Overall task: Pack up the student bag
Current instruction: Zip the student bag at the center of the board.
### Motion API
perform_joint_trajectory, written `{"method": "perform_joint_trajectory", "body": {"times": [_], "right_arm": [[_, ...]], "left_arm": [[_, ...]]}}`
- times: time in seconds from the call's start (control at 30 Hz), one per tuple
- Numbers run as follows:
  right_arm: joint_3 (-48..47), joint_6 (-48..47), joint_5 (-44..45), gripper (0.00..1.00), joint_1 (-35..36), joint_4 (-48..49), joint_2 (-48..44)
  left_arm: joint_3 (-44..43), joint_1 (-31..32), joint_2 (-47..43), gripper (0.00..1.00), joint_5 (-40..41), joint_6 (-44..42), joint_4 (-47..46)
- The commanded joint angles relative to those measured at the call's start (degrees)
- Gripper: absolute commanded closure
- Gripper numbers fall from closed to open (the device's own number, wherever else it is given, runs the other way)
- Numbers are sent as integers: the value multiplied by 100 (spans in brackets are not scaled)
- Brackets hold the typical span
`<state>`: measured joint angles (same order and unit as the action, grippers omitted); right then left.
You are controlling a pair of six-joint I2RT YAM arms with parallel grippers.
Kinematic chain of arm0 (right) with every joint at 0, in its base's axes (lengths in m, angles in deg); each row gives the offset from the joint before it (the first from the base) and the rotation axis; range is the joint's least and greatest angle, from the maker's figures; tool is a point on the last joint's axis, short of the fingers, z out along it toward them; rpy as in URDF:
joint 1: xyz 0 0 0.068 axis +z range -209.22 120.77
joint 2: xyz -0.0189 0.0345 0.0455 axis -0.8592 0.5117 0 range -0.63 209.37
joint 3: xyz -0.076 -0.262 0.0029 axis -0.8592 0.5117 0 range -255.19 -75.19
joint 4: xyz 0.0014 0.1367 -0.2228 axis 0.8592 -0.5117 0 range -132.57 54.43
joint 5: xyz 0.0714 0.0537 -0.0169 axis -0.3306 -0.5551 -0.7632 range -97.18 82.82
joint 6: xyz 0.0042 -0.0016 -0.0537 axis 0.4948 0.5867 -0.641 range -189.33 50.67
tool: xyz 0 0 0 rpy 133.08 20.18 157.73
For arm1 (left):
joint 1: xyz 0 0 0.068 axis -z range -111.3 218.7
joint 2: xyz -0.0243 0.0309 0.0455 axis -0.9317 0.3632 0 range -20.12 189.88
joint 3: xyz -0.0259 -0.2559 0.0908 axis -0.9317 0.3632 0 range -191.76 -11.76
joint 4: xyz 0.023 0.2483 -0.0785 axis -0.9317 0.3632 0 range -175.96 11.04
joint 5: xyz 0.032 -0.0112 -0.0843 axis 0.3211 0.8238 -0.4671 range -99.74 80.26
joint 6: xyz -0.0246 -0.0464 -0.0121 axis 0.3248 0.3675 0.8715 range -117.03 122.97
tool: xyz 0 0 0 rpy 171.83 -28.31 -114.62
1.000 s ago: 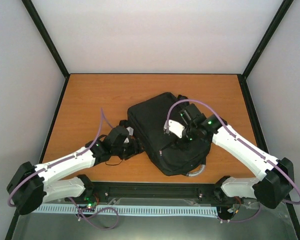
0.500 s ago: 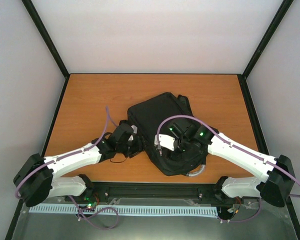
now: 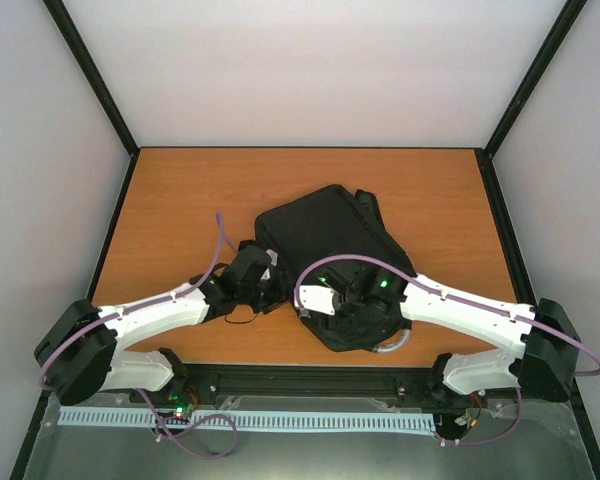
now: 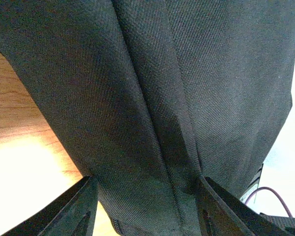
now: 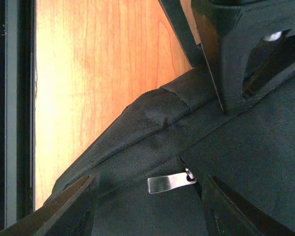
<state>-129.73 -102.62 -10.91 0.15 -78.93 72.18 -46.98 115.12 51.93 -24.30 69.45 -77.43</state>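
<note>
The student bag (image 3: pixel 325 235) is a large black backpack lying flat in the middle of the table. My left gripper (image 3: pixel 268 287) is at the bag's left edge. In the left wrist view its jaws (image 4: pixel 146 183) stand apart, with a seamed fold of black bag fabric (image 4: pixel 152 98) filling the gap between them. My right gripper (image 3: pixel 325 300) hovers over the bag's near left corner. It is open (image 5: pixel 148 181), with a silver zipper pull (image 5: pixel 168 183) lying flat on the fabric between its fingers. The bag's zips look closed.
The wooden table (image 3: pixel 180 200) has black frame posts at its corners and white walls around it. A grey loop handle (image 3: pixel 391 346) sticks out of the bag's near end by the black front rail (image 3: pixel 310 378). The left gripper's body (image 5: pixel 236 54) shows close by in the right wrist view.
My right gripper has slid left and nearer across the bag, to its near left corner. My left gripper has edged right onto the bag's side, and its jaws have narrowed a little.
</note>
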Motion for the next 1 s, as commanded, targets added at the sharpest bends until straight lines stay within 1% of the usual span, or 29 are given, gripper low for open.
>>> {"method": "perform_joint_trajectory", "body": {"times": [0.0, 0.27, 0.37, 0.6, 0.67, 0.73, 0.77, 0.87, 0.97], "right_arm": [[64, 5, 300, 41, 98, 321, 87], [224, 137, 1079, 56, 101, 641, 102], [251, 153, 1264, 66, 92, 652, 33], [362, 183, 1297, 81, 58, 617, -74], [382, 200, 1291, 83, 40, 609, -77], [391, 195, 1268, 88, 31, 597, -90], [396, 184, 1250, 90, 30, 595, -98], [424, 150, 1226, 97, 28, 624, -147], [421, 170, 1115, 97, 24, 626, -215]], "left_arm": [[-174, 43, -9, 43, 110, 102, -181], [-116, 42, -7, 48, 134, 120, -224], [-96, 43, -8, 48, 156, 120, -225], [-30, 42, -32, 50, 184, 128, -269], [-13, 43, -41, 50, 182, 134, -279], [3, 43, -46, 50, 175, 147, -302], [6, 43, -52, 48, 155, 154, -325], [18, 51, -66, 35, 38, 243, -481], [32, 125, -86, 33, -171, 394, -806]]}}
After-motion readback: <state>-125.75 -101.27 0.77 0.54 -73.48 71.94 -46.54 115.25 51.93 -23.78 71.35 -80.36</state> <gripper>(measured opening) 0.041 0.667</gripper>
